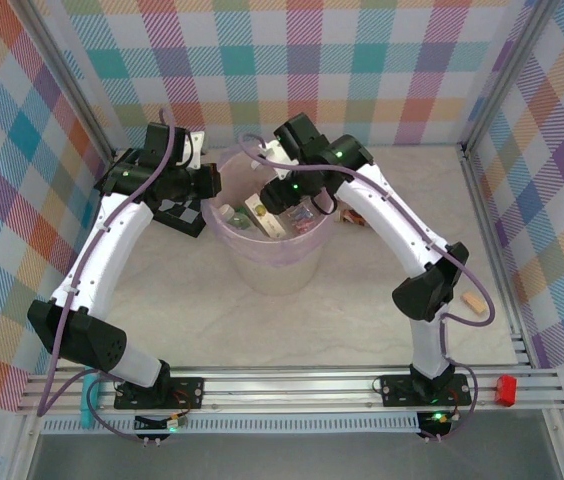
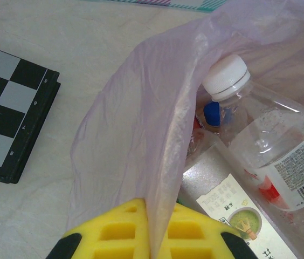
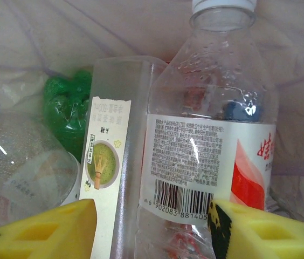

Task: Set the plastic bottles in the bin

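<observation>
On the pale bench [image 1: 362, 310], walled by checked cloth, the plastic bottles [image 3: 211, 135] are seen inside the bin [image 1: 272, 265] at upper centre. The lilac liner [image 2: 141, 108] is pinched in the closed left jaws. The right jaws are spread astride two bottles. Should the liner be tugged, the bin could be tipped.

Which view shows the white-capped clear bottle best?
Right wrist: the white-capped bottle is close, barcode legible. Left wrist shows its cap and shoulder inside the lilac bag; top external shows it too small to identify.
</observation>
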`<action>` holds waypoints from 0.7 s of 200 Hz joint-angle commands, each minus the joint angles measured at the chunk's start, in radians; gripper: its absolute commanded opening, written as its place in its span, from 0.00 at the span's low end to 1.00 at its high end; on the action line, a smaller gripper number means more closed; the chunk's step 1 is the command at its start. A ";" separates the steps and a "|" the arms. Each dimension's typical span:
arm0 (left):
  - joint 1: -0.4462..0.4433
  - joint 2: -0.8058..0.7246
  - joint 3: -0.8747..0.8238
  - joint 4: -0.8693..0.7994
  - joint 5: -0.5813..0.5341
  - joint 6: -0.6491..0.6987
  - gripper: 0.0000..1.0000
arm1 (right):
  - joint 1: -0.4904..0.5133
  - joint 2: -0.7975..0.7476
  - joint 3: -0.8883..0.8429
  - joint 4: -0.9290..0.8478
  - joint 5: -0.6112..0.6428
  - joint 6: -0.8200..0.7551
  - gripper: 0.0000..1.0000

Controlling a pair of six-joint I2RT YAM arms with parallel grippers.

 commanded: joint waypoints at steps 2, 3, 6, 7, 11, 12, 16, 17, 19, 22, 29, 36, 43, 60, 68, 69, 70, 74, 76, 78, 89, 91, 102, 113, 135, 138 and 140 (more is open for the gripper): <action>0.008 -0.003 -0.029 -0.069 0.041 -0.013 0.00 | 0.005 0.022 -0.032 0.013 -0.047 0.010 0.59; 0.008 -0.004 -0.029 -0.069 0.042 -0.013 0.00 | 0.005 0.020 -0.031 0.014 -0.048 0.010 0.59; 0.008 -0.003 -0.028 -0.070 0.042 -0.013 0.00 | 0.004 0.016 -0.026 0.014 -0.049 0.007 0.59; 0.008 -0.003 -0.027 -0.071 0.041 -0.013 0.00 | 0.004 0.015 -0.024 0.012 -0.050 0.007 0.59; 0.008 -0.004 -0.027 -0.072 0.041 -0.011 0.00 | 0.005 0.008 -0.015 0.011 -0.052 0.007 0.59; 0.008 -0.004 -0.026 -0.072 0.041 -0.011 0.00 | 0.004 0.006 -0.014 0.010 -0.052 0.007 0.59; 0.009 -0.002 -0.025 -0.074 0.040 -0.011 0.00 | 0.005 -0.002 -0.005 0.009 -0.055 0.006 0.59; 0.009 -0.002 -0.025 -0.073 0.040 -0.011 0.00 | 0.005 -0.004 -0.002 0.008 -0.056 0.006 0.59; 0.009 -0.003 -0.024 -0.073 0.039 -0.011 0.00 | 0.004 -0.008 0.002 0.008 -0.057 0.005 0.59; 0.009 -0.003 -0.024 -0.075 0.039 -0.011 0.00 | 0.005 -0.016 0.009 0.008 -0.059 0.004 0.59; 0.010 -0.004 -0.021 -0.076 0.036 -0.011 0.00 | 0.005 -0.033 0.024 0.007 -0.063 -0.001 0.61; 0.013 -0.004 -0.018 -0.079 0.034 -0.014 0.00 | 0.005 -0.052 0.036 0.007 -0.064 -0.005 0.62; 0.016 -0.004 -0.015 -0.083 0.034 -0.019 0.00 | 0.005 -0.072 0.046 0.008 -0.063 -0.012 0.63; 0.029 -0.009 -0.008 -0.090 0.037 -0.028 0.00 | 0.005 -0.119 0.053 0.004 -0.039 -0.035 0.65; 0.038 -0.011 -0.005 -0.093 0.040 -0.033 0.00 | 0.003 -0.140 0.053 -0.001 -0.021 -0.041 0.66; 0.039 -0.011 -0.004 -0.094 0.040 -0.033 0.00 | 0.003 -0.142 0.052 -0.001 -0.018 -0.041 0.66; 0.040 -0.012 -0.004 -0.094 0.041 -0.034 0.00 | 0.002 -0.145 0.052 -0.002 -0.015 -0.041 0.66; 0.044 -0.013 -0.004 -0.095 0.042 -0.034 0.00 | -0.002 -0.155 0.052 -0.004 -0.009 -0.041 0.67; 0.046 -0.014 -0.003 -0.096 0.043 -0.036 0.00 | -0.003 -0.160 0.052 -0.007 -0.005 -0.041 0.67; 0.048 -0.015 -0.002 -0.096 0.043 -0.036 0.00 | -0.006 -0.165 0.051 -0.008 -0.002 -0.040 0.68; 0.063 -0.019 0.000 -0.101 0.045 -0.036 0.00 | -0.020 -0.192 0.038 -0.009 0.012 -0.032 0.68; 0.066 -0.021 0.000 -0.102 0.046 -0.036 0.00 | -0.024 -0.199 0.032 -0.008 0.014 -0.031 0.69; 0.083 -0.025 0.005 -0.107 0.051 -0.036 0.00 | -0.045 -0.231 0.000 0.003 0.017 -0.015 0.69; 0.098 -0.028 0.014 -0.115 0.056 -0.034 0.00 | -0.070 -0.265 -0.043 0.022 0.017 0.004 0.69; 0.128 -0.034 0.036 -0.138 0.060 -0.022 0.00 | -0.140 -0.324 -0.145 0.075 -0.020 0.063 0.69; 0.132 -0.036 0.040 -0.142 0.060 -0.020 0.00 | -0.150 -0.329 -0.159 0.081 -0.024 0.073 0.69; 0.136 -0.037 0.043 -0.145 0.059 -0.018 0.00 | -0.156 -0.335 -0.169 0.088 -0.027 0.076 0.69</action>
